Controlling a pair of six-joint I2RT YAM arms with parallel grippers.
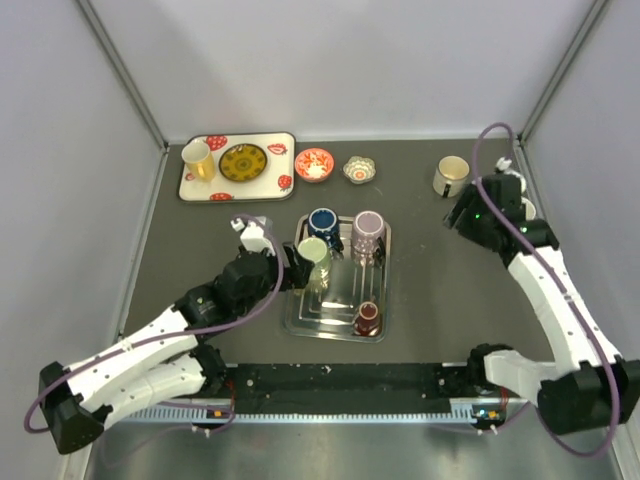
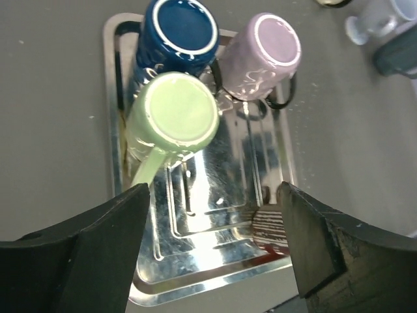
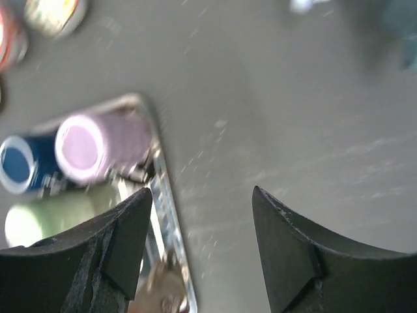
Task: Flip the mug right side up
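A metal tray [image 1: 384, 285] in the middle holds three upside-down mugs: blue [image 1: 322, 222], lilac [image 1: 368, 235] and light green [image 1: 314, 254]. A dark red mug [image 1: 367, 318] stands at the tray's near right. My left gripper [image 1: 298, 265] is open and empty at the tray's left edge, beside the green mug. In the left wrist view the green mug [image 2: 172, 117], blue mug [image 2: 179, 29] and lilac mug [image 2: 264, 45] lie ahead of my gripper [image 2: 215, 248]. My right gripper [image 1: 456, 220] is open and empty, above bare table right of the tray [image 3: 166, 195].
A white patterned tray [image 1: 285, 150] at the back left carries a yellow cup [image 1: 197, 158] and a plate [image 1: 242, 162]. A red bowl [image 1: 314, 164], a flower-shaped bowl [image 1: 359, 169] and a cream mug [image 1: 452, 175] stand along the back. Grey walls close both sides.
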